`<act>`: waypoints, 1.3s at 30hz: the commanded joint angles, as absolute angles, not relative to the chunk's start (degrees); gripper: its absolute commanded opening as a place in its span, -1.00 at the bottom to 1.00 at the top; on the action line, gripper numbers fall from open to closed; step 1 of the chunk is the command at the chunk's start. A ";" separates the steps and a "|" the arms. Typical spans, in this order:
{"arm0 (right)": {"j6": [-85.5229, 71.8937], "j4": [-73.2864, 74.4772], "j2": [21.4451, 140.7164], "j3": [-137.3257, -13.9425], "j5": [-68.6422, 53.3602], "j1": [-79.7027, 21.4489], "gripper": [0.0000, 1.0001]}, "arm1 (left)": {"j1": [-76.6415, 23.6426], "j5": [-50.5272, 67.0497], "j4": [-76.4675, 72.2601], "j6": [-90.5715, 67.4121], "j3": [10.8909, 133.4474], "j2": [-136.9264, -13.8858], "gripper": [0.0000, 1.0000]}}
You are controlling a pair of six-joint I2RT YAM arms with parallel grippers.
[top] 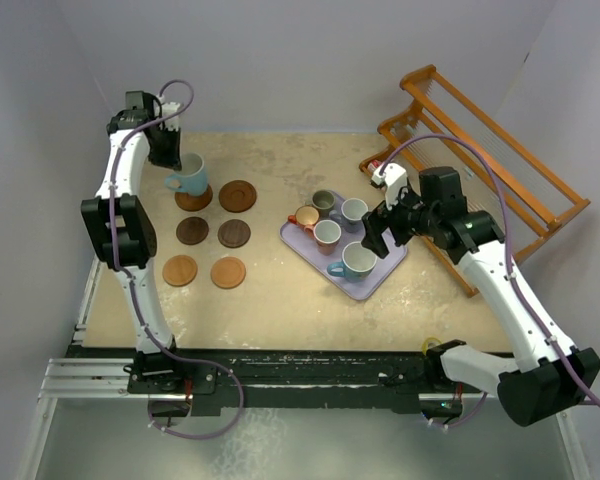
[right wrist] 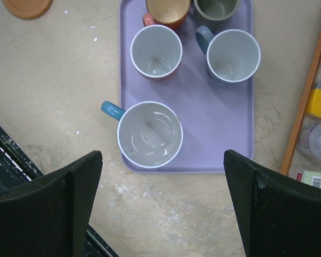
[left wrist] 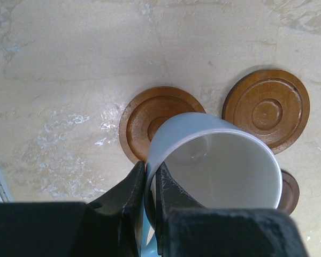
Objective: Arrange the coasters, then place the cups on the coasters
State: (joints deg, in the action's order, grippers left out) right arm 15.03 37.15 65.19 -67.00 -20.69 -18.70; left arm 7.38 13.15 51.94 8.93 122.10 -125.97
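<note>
Left pincer (left wrist: 150, 172): clamped on the rim of a light blue cup (left wrist: 219, 166), well left of the tray (right wrist: 203, 128).
Cup: over a coaster (left wrist: 135, 122) in the row farthest from the tray; contact unclear.
Right pincer (right wrist: 161, 156): spread wide above the tray's near end.
Other cups (right wrist: 155, 52): five on the tray.

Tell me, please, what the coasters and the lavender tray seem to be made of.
The coasters: probably wood, given brown grain and turned concentric rings, with slightly glossy varnish. The lavender tray: likely plastic, smooth, evenly coloured, softly sheened.
</note>
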 commanded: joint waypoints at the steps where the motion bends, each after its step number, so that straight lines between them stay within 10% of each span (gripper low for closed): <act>1: 15.77 35.96 64.42 -66.56 -22.86 -18.30 0.92 | 7.95 13.75 52.71 10.59 127.61 -126.75 -0.94; 39: 16.33 36.94 64.98 -66.17 -25.15 -17.05 0.91 | 9.22 12.38 50.79 12.59 126.01 -130.45 -0.93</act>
State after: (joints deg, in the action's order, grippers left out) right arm 15.68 37.21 65.19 -66.04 -23.57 -17.45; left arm 8.84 12.03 54.11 11.60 125.27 -132.09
